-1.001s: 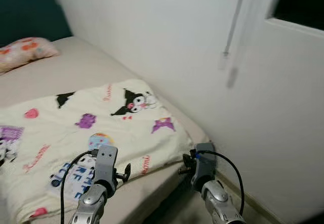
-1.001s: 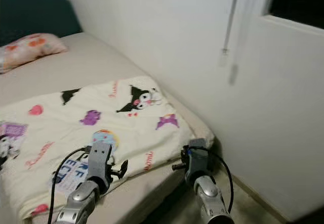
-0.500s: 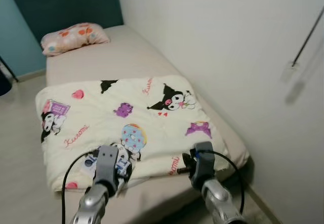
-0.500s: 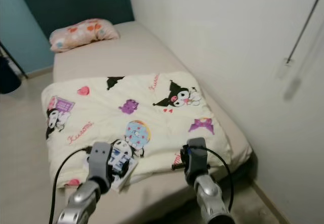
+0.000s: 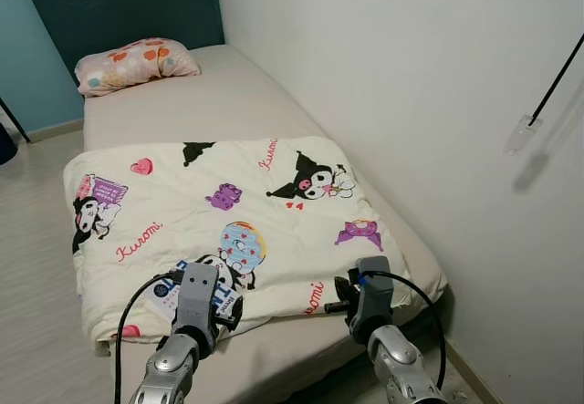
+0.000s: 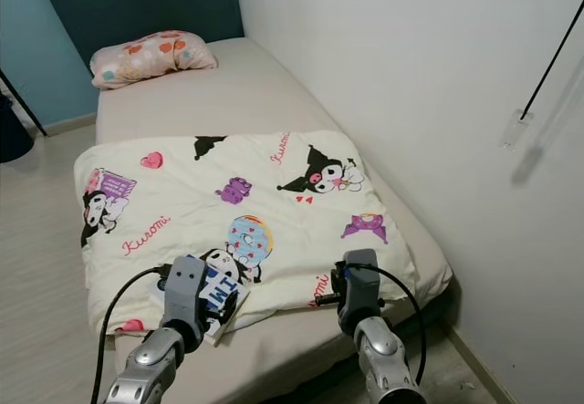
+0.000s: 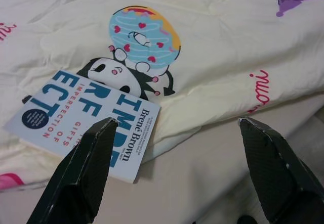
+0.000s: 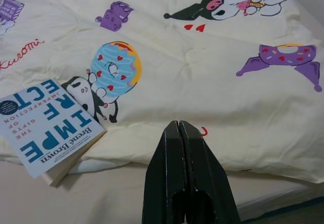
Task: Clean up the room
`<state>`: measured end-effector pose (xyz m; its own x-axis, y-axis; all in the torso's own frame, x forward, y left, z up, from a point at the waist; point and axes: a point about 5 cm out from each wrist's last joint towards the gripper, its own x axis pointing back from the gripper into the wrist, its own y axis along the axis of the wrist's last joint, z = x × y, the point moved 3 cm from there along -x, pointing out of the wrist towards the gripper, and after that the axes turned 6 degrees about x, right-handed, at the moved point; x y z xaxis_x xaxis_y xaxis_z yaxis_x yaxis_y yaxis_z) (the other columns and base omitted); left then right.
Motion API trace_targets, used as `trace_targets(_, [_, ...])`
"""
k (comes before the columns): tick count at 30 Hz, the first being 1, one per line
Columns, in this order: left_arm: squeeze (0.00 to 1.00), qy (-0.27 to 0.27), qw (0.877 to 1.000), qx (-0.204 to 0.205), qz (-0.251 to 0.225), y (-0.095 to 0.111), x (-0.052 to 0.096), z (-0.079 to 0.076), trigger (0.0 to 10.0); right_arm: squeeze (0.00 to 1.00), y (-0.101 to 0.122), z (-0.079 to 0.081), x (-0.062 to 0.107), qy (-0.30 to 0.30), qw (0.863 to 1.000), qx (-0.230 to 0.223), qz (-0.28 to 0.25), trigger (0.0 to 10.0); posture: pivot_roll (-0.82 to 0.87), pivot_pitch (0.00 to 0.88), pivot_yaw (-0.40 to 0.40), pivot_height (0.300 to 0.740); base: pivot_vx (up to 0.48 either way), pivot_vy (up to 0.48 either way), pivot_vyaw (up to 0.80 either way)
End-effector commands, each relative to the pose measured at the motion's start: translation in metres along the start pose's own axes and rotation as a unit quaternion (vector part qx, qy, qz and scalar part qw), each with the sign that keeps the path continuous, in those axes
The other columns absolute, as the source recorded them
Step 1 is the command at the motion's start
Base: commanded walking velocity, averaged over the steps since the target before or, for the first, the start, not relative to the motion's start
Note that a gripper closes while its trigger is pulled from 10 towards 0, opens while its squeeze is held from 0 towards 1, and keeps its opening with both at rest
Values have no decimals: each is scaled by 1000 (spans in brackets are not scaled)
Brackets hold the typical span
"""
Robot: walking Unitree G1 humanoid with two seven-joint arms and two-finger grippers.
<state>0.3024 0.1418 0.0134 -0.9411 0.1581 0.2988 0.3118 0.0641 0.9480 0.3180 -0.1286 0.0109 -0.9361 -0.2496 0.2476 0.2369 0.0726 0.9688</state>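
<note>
While spread wide, left tool [image 7: 174, 171] hovers over book [image 7: 83, 115].

Both silver arms are held forward and low. The left gripper [image 7: 174, 148] is spread wide, its two black fingers [image 7: 81, 176] well apart. The right gripper [image 8: 179, 133] is closed, its fingers pressed together.
</note>
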Motion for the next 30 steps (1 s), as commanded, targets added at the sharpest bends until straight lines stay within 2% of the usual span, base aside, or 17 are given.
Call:
trace_targets(1, [0,3,1000,-5,9,-4,3,2,10000,0,-6,1,2,0,1000,-6,12,10000,-35,119,17,740,0,-480,0])
trace_targets(10, [0,6,1000,1,5,-3,2,2,10000,0,-6,0,2,0,1000,-5,12,10000,-37,116,14,740,0,-449,0])
trace_targets(11, [0,8,1000,12,4,-3,2,3,10000,0,-6,0,2,0,1000,-5,12,10000,-37,116,14,740,0,0,0])
trace_targets(24, [0,21,999,23,7,-4,4,9,10000,0,-5,1,2,3,1000,-4,11,10000,-33,118,11,740,0,0,0])
trace_targets(27, [0,24,999,31,10,-5,4,10,10000,0,-5,1,2,3,1000,-4,11,10000,-34,121,11,740,0,480,0])
trace_targets(30, [0,23,999,23,5,-3,5,10,10000,0,-6,2,2,3,1000,-4,12,10000,-34,121,13,740,0,431,0])
